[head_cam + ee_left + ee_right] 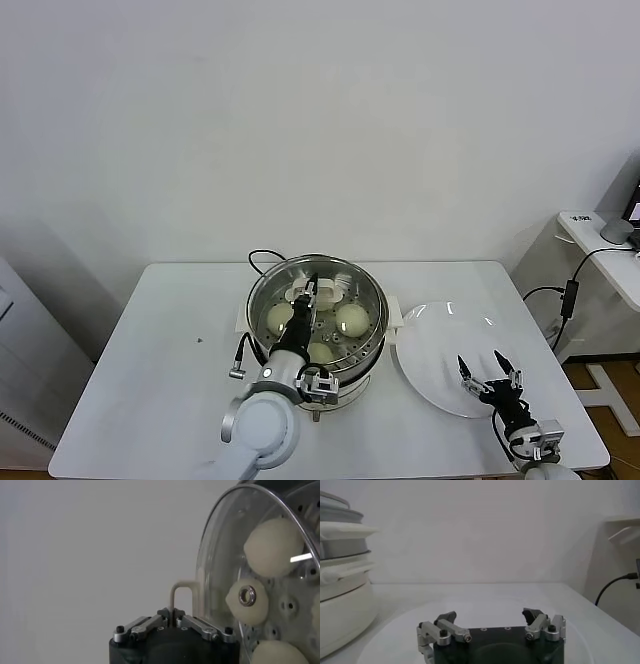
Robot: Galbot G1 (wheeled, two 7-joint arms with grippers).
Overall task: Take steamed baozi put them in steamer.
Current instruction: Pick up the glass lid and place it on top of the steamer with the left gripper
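The steamer [375,300] stands mid-table, and four steamed baozi show inside it: one [278,317] on the left, one [352,318] on the right, one [320,351] nearest me, one at the back. My left gripper [310,290] is shut on the white handle [182,591] of the glass lid [220,555], which sits over the steamer's mouth. Through the glass the left wrist view shows the baozi [272,547] on the perforated tray. Whether the lid rests on the rim I cannot tell. My right gripper [490,372] hangs open and empty over the white plate [435,335], beside the steamer [340,580].
The white table [170,340] ends close in front of me. The steamer's black cord [262,257] loops behind it. A white side desk [600,250] with a hanging cable [570,295] stands off the table's right end.
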